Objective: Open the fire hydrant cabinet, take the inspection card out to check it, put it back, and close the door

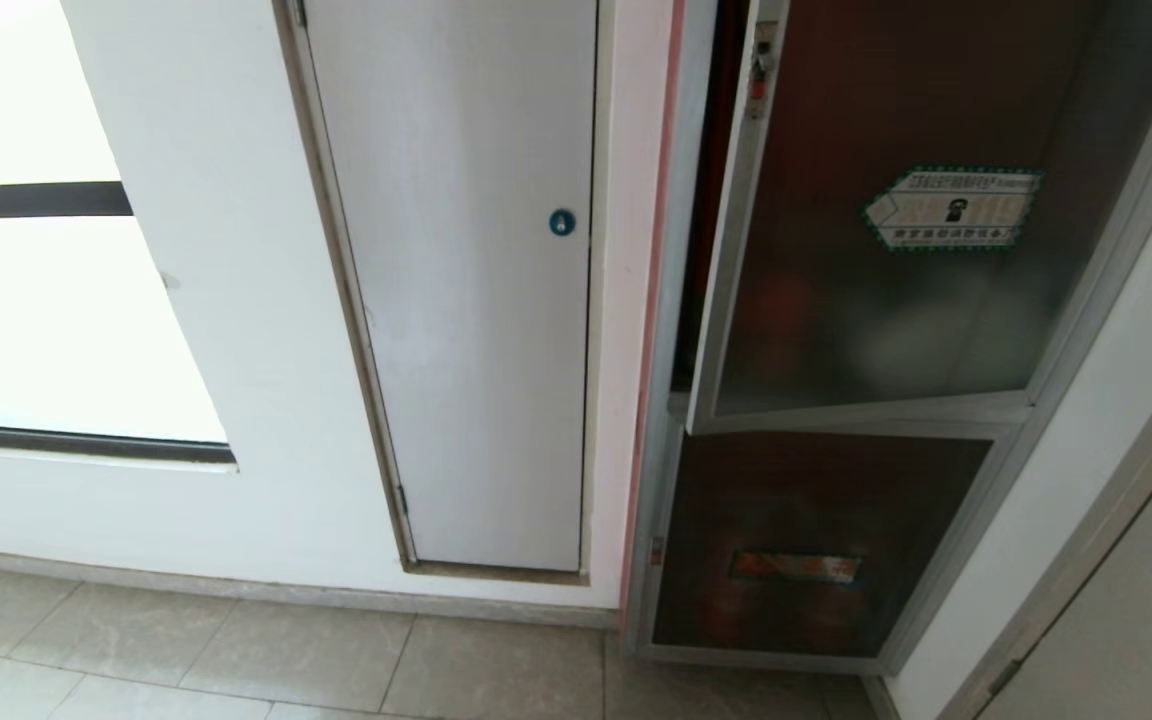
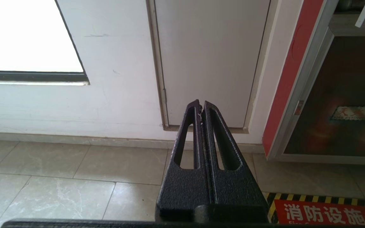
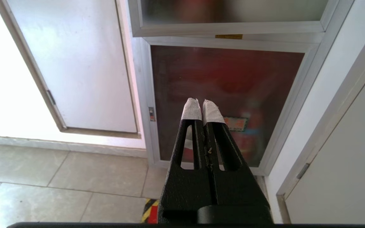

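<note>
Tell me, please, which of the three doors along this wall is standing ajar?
The door, the upper tinted-glass pane bearing the green-bordered sticker. Its latch edge stands out from the frame; the white door and lower dark pane sit flush.

- A white door (image 1: 466, 300) with a round blue lock (image 1: 562, 222) is set in the white wall (image 1: 226, 250), its hinges on the edge toward the window (image 1: 46, 330).
- The window is bright, with a dark frame, and lies well apart from the white door.
- Pale floor tiles (image 1: 236, 660) run along the wall's base.
- A lower dark pane (image 1: 806, 540) bears a red label (image 1: 796, 567).
- A red floor sign (image 2: 325, 213) with a yellow-and-black border lies on the tiles.
- A grey door (image 3: 353, 164) stands at the far right.
</note>
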